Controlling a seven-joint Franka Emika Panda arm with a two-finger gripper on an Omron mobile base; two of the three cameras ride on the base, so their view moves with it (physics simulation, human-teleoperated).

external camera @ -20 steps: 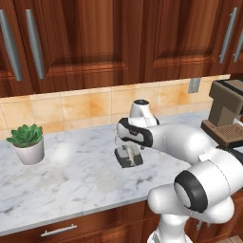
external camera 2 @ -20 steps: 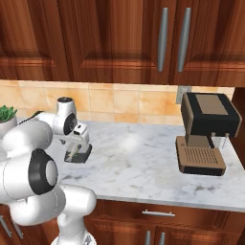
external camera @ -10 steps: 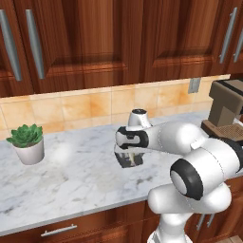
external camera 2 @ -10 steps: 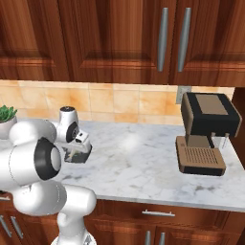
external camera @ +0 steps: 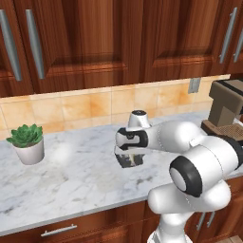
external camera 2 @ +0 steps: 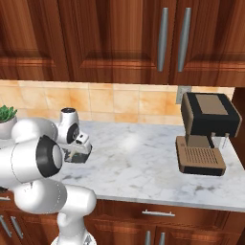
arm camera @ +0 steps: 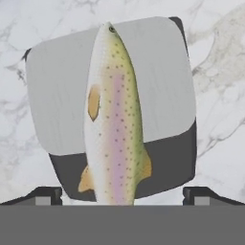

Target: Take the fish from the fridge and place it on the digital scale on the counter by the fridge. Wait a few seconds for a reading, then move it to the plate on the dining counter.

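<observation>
In the hand view the fish (arm camera: 112,124), silvery with a pink stripe and dark speckles, lies lengthwise on the light grey top of the digital scale (arm camera: 162,72), which rests on the marble counter (arm camera: 220,119). My gripper (arm camera: 122,196) hovers right above it, open, with one dark fingertip (arm camera: 45,194) far out on each side of the fish's tail and touching nothing. From the base views, the gripper (external camera: 129,159) (external camera 2: 76,154) points down close over the counter (external camera: 76,180), in front of the tiled backsplash.
A potted succulent (external camera: 28,142) (external camera 2: 5,117) stands on the counter to the left. A brown-and-black coffee machine (external camera 2: 206,134) (external camera: 228,109) stands to the right. Dark wood wall cabinets (external camera 2: 119,38) hang overhead. Bare marble lies between the gripper and the coffee machine.
The arm's elbow has swung round and the hand has sunk a little over the same spot on the counter. The jaws have stayed open.
</observation>
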